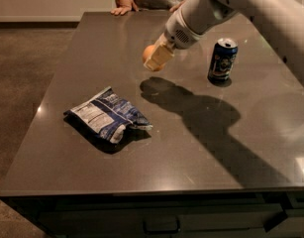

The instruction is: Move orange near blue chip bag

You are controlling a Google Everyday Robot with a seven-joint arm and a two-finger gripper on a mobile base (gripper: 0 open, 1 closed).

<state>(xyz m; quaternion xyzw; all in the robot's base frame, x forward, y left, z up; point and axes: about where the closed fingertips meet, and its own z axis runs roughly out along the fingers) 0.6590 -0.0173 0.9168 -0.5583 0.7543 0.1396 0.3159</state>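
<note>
The blue chip bag (108, 116) lies crumpled on the dark table (191, 148), left of centre, with its white label panel facing up. My gripper (154, 58) hangs above the table, up and to the right of the bag, at the end of the white arm (226, 4) that reaches in from the upper right. It is shut on the orange (148, 53), whose pale orange side shows at the left of the cream fingers (159, 57). The gripper's shadow falls on the table just below it, right of the bag.
An upright blue soda can (222, 59) stands to the right of the gripper. A person's hands (123, 5) rest on the far table edge. The table's left edge drops to the floor (23, 83); a drawer front runs along the near side.
</note>
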